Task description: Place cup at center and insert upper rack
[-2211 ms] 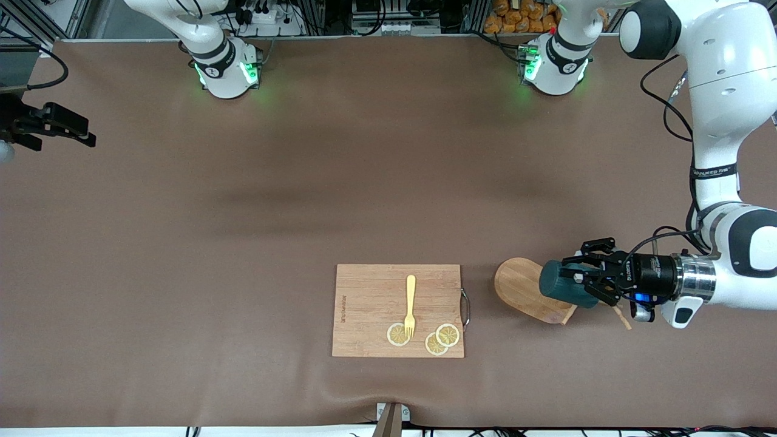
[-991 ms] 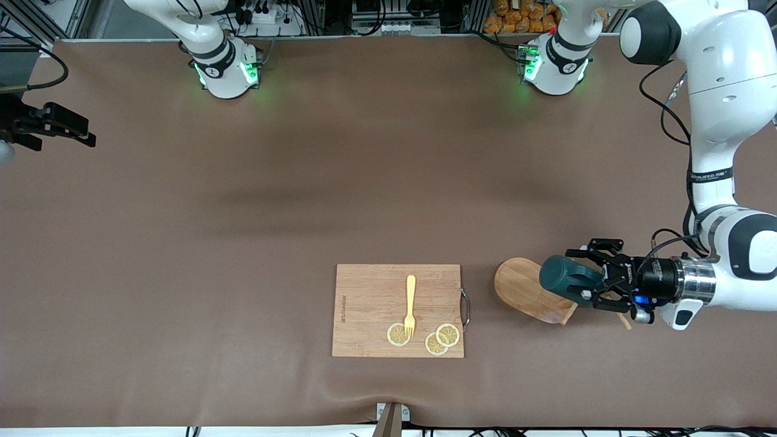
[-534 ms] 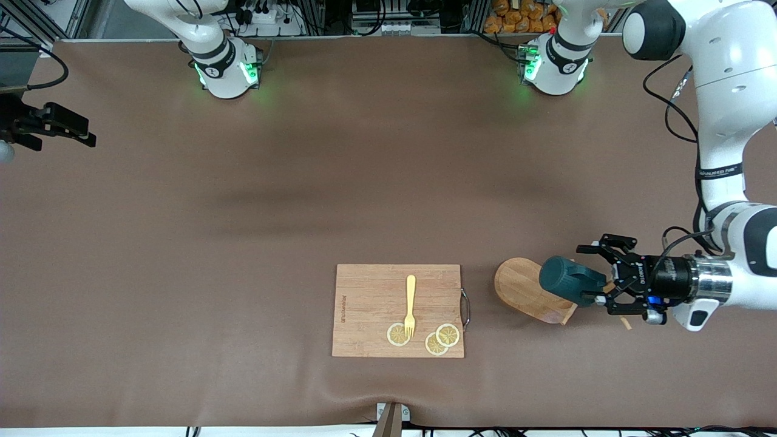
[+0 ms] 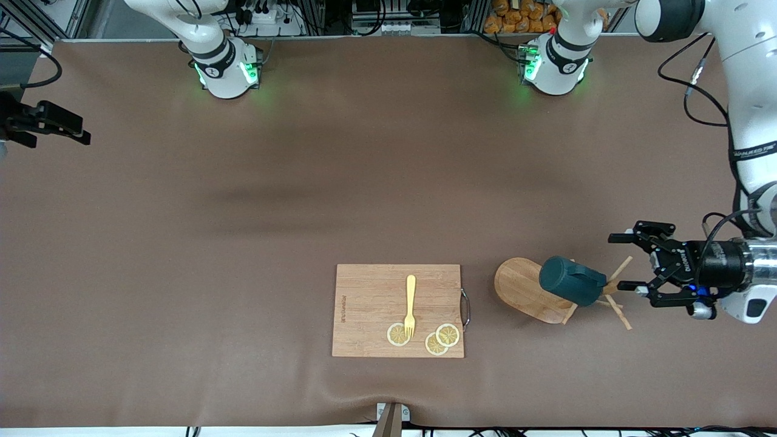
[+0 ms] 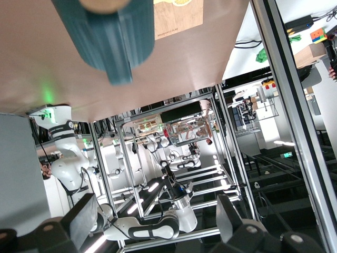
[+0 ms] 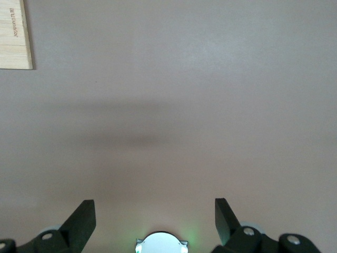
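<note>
Cup [image 4: 570, 288] sits tilted on the wooden peg stand [image 4: 522, 290], base toward the cutting board [image 4: 376, 303]. That puts it toward the left arm's end of the table [image 4: 364, 182], not mid-table. The peg stand is the rack, so the insert step looks done.

Left gripper [image 4: 620, 261] lies side-on over the table at the left arm's end. Its jaws are spread and point at the cup's mouth end, clear of it, with nothing between them. In the left wrist view the cup [image 5: 105, 37] is ahead of the fingers [image 5: 84, 219], not between them.

Right gripper [image 4: 84, 132] waits over the right arm's end of the table, also spread with nothing in it.

Our read on the step: this fits a let-go just after hanging the cup, not a reach-in for it.

Clearance:
- The stand's pegs stick out toward the left gripper, close to the fingertips, so they're a snag risk on any straight-in travel.
- The cutting board is just beside the stand, carrying a fork [image 4: 410, 303] and lemon slices [image 4: 447, 334].
- Mid-table and everything toward the bases is open room.
</note>
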